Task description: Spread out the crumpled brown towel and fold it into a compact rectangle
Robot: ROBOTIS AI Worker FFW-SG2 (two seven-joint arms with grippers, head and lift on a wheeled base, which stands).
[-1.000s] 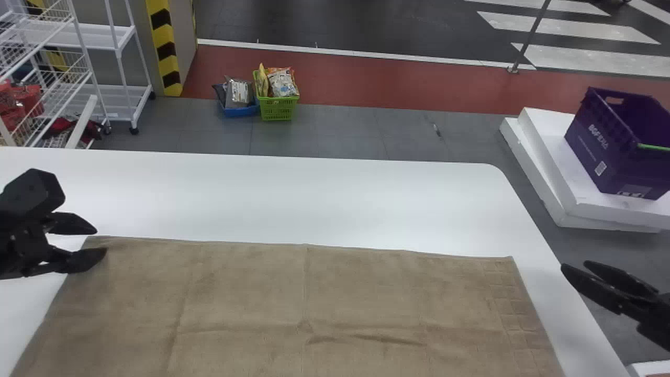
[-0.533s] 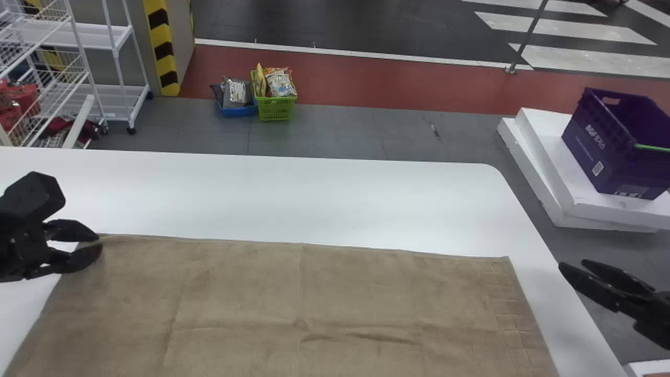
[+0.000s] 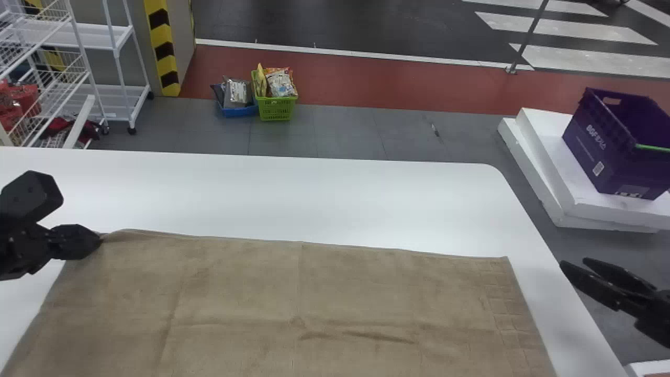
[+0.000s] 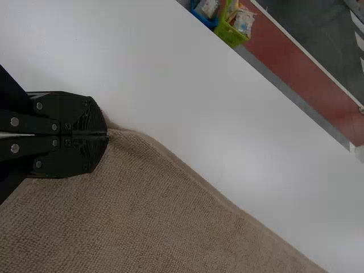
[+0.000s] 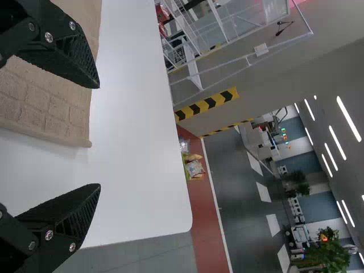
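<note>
The brown towel (image 3: 335,293) lay nearly flat on the white bench (image 3: 314,193), its far edge running roughly straight from ten o'clock to one o'clock. The spreading looked mostly done: only shallow wrinkles crossed its middle, with a couple of faint creases running toward six o'clock, and the banded end at two o'clock was lying smooth. The near part ran past the bottom of the head view, so whether the near corners were squared could not be told.

At ten o'clock the left gripper (image 3: 99,241) had its fingers pressed together on the towel's far left corner, the cloth beside them bunched and slightly raised. The right gripper (image 3: 573,263) was waiting at two o'clock, off the bench's right side, fingers spread with nothing between them.

No compact rectangle had been made; the folding, as far as could be judged, was nearly all left to do. The corner grip suited either a last straightening tug or the start of a fold. If the left hold pulled alone, the far edge would likely skew and want squaring again.
</note>
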